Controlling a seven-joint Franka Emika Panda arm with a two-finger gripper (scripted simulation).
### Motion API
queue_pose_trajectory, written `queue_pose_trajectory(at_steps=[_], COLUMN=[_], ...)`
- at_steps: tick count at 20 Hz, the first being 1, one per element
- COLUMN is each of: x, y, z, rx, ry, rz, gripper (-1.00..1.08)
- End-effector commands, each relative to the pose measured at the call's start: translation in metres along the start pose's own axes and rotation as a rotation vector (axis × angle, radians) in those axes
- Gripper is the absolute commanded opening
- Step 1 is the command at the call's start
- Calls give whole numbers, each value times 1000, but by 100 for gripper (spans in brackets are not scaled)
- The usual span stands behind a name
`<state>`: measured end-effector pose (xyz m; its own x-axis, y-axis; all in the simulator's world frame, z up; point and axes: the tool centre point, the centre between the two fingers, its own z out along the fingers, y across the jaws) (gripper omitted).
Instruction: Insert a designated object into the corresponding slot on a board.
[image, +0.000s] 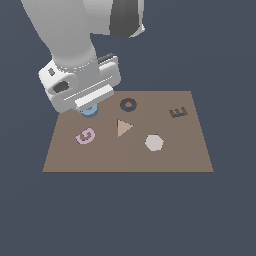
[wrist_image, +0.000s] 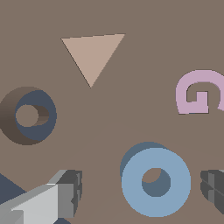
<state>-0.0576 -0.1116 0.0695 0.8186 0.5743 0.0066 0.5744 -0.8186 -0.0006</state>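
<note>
Now we stand at the grasp step: the end effector (wrist_image: 142, 190), fingers spread wide and holding nothing, straddles the blue ring (wrist_image: 155, 182) lying on the board (image: 170, 160). Next we judge: close, lift, carry to the ring-shaped slot (image: 128, 105) nearby.

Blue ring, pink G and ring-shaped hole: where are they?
Blue ring (wrist_image: 175, 199): wrist view, on its flat band.
Pink G (wrist_image: 197, 78): wrist view, top curve.
Ring-shaped hole (image: 128, 109): exterior view, on its dark floor.
</note>
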Motion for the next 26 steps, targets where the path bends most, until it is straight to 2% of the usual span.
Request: queue_pose_trajectory(at_steps=[1, 9, 24, 25, 26], x=[-5, -14, -15, -15, -15], y=[6, 17, 18, 18, 18], z=[7, 19, 39, 39, 39], rx=[0, 0, 0, 0, 0], ry=[-2, -6, -7, -7, -7], rz=[-35, -92, -97, -97, -97], gripper=[100, 100, 100, -100, -100])
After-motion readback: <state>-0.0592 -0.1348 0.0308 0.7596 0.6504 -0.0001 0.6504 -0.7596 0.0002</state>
